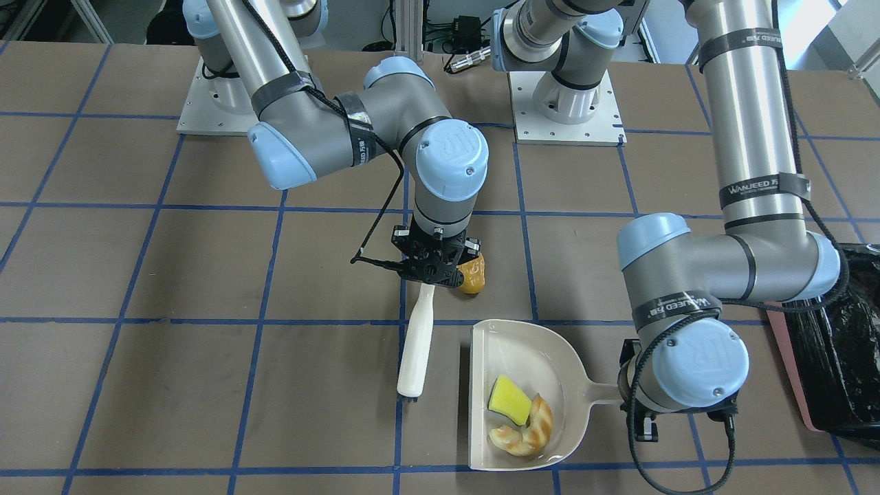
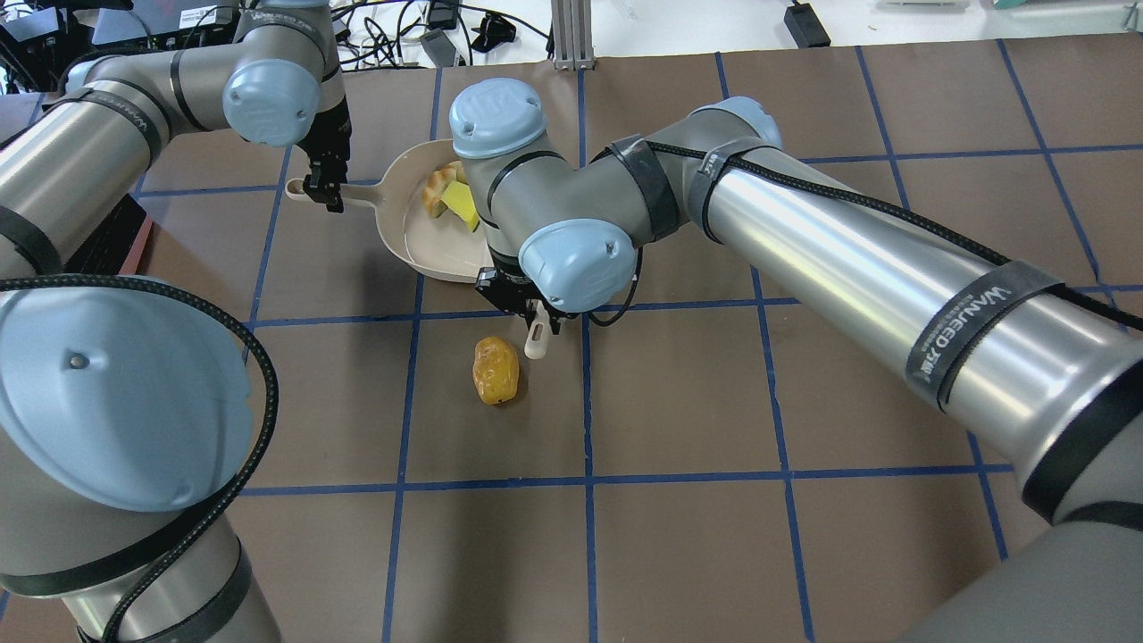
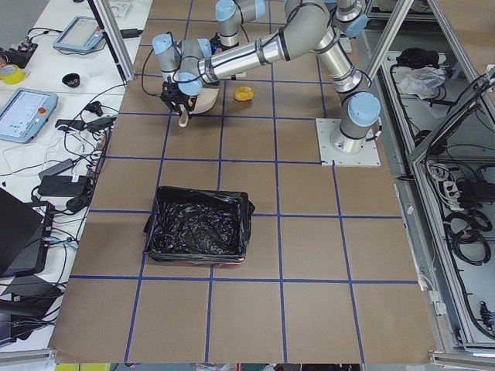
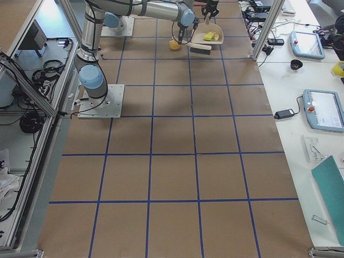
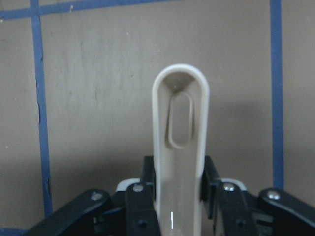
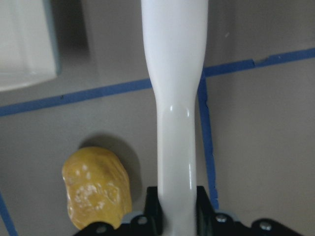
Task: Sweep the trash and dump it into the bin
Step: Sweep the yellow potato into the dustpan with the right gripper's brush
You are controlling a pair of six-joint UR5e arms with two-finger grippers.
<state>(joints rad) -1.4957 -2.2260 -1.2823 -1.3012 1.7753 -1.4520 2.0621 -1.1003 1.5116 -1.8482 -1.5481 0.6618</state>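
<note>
My left gripper (image 1: 636, 400) is shut on the handle (image 5: 179, 132) of the cream dustpan (image 1: 512, 347), which is held up above the table. The green-and-yellow sponge wedge (image 1: 510, 400) and the golden-brown croissant piece (image 1: 533, 430) lie inside the pan. My right gripper (image 1: 434, 267) is shut on the handle of the cream brush (image 1: 417, 340), whose head lies just beside the pan's open mouth. The yellow-orange potato piece (image 2: 496, 370) lies on the table next to the right gripper, outside the pan; it also shows in the right wrist view (image 6: 97, 187). The pink bin (image 3: 197, 236) with its black bag stands on my left (image 1: 835, 344).
The table is brown with a grid of blue tape lines (image 2: 588, 402). Both arm bases (image 1: 567, 120) stand on white plates at the robot's side. The right arm's long forearm (image 2: 893, 277) stretches over the table's middle. Operator desks with tablets (image 4: 322, 110) lie beyond the far edge.
</note>
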